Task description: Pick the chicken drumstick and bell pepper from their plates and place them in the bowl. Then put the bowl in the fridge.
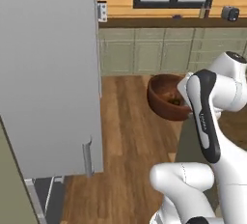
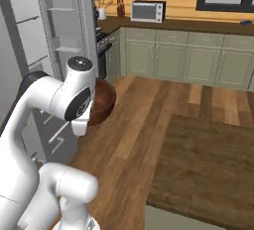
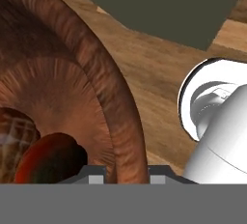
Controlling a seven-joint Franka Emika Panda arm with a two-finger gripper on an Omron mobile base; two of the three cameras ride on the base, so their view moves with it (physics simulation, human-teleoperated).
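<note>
Beside the fridge point(image 1: 48, 73) door's edge, claw point(image 3: 126, 172) clamps bowl point(image 1: 166, 97) rim.

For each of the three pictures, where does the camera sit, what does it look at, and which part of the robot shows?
Left base view: behind the arm, left; faces the grey fridge door and deep reddish-brown wooden bowl; the white arm rises lower right.
Right base view: behind the arm, right; faces the open fridge and green cabinets; the arm rises lower left.
Hand view: on the hand; looks along the gripper, shut on the bowl's rim; a white joint shows.
All share the bowl.
</note>
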